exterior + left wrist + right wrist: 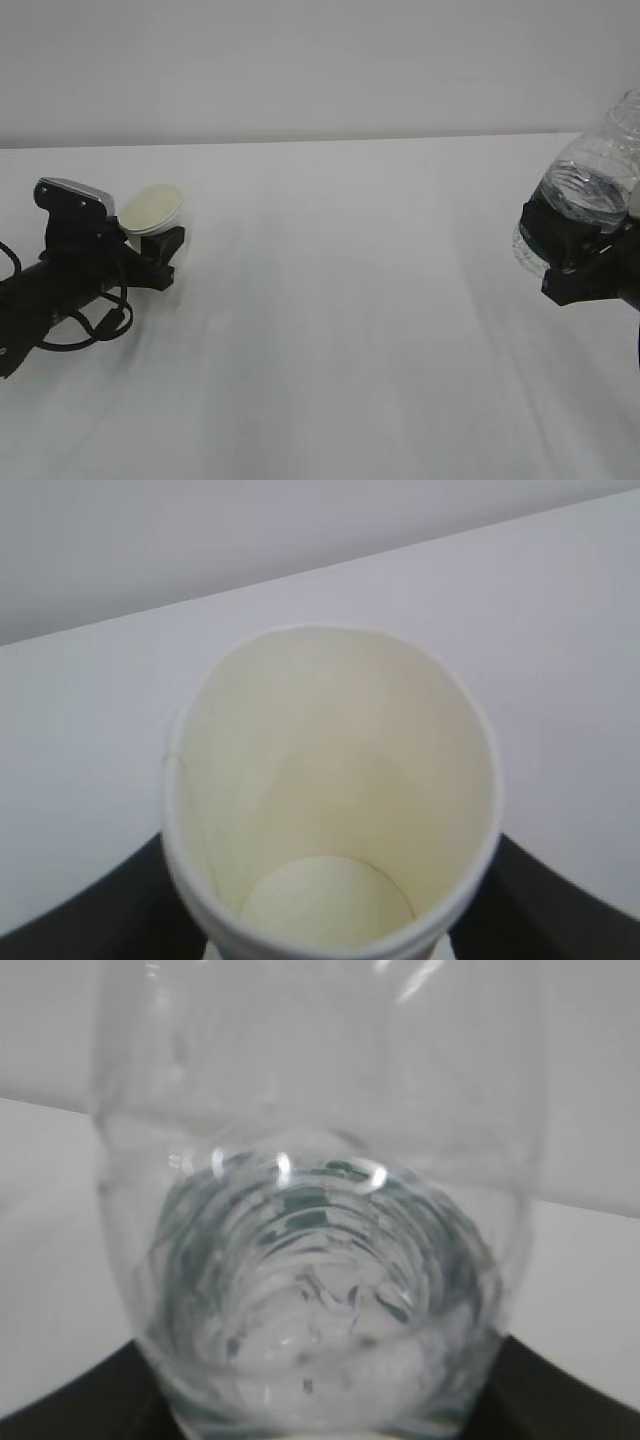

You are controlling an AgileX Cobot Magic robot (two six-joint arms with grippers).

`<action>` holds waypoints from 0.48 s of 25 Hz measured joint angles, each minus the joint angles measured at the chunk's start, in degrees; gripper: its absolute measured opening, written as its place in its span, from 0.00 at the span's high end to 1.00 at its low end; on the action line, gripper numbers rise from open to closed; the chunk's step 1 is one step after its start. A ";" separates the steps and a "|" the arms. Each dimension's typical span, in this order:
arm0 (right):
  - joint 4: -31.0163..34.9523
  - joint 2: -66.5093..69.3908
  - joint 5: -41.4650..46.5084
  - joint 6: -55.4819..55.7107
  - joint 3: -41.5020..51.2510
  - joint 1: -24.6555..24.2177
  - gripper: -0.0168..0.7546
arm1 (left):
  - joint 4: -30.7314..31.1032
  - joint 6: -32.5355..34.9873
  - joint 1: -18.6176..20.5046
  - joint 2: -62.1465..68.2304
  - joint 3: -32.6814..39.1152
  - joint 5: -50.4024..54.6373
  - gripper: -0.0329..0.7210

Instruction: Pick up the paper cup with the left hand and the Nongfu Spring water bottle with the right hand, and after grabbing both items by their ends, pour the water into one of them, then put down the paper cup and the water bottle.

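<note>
White paper is what you meet first at the left of the exterior view: the paper cup (152,210) sits clamped in your left hand (150,250), tilted so its cream inside faces the camera; the lower wall is hidden behind the black fingers (170,255), and whether it clears the table (340,300) you cannot tell; the left wrist view looks straight into the cup (330,800), dry and bare inside, with the jaws only dark corners at the bottom edge. Far right, your right hand (575,262) grips the Nongfu Spring water bottle (590,190) partway open around its lower body, lifted off the table; the bottle's top is cut off by the frame; the right wrist view shows ribs and water (320,1340) through blurred plastic (320,1160), its level hard to make out.
</note>
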 joint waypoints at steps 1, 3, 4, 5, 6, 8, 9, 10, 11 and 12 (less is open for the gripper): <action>0.00 0.00 0.00 0.00 0.00 0.00 0.44 | 1.15 0.00 0.00 0.00 0.00 0.00 0.34; 0.00 0.00 0.00 0.00 0.00 0.00 0.44 | 3.65 0.00 0.00 0.00 0.00 -0.11 0.34; 0.00 0.00 0.00 0.00 0.00 0.00 0.44 | 5.00 0.00 0.00 0.00 0.00 -0.11 0.34; 0.00 0.00 0.00 0.00 0.00 0.00 0.44 | 6.39 0.00 0.00 0.00 -0.09 -0.22 0.34; 0.00 0.00 0.00 0.00 0.00 0.00 0.44 | 7.65 0.00 0.00 0.00 -0.09 -0.22 0.34; 0.00 0.00 0.00 0.00 0.00 0.00 0.44 | 9.83 -0.50 0.00 0.00 -0.09 -0.32 0.34; 0.00 0.00 0.00 0.00 0.00 0.00 0.44 | 10.81 -0.96 0.00 0.00 -0.09 -0.32 0.34; 0.00 0.00 0.00 0.00 0.00 0.00 0.44 | 11.53 -1.34 0.00 0.00 -0.09 -0.32 0.34; 0.00 0.00 0.00 0.00 0.00 0.00 0.44 | 12.41 -2.02 0.00 0.00 -0.09 -0.32 0.34; 0.00 0.00 0.00 0.00 0.00 0.00 0.44 | 13.26 -2.54 0.00 0.00 -0.09 -0.32 0.34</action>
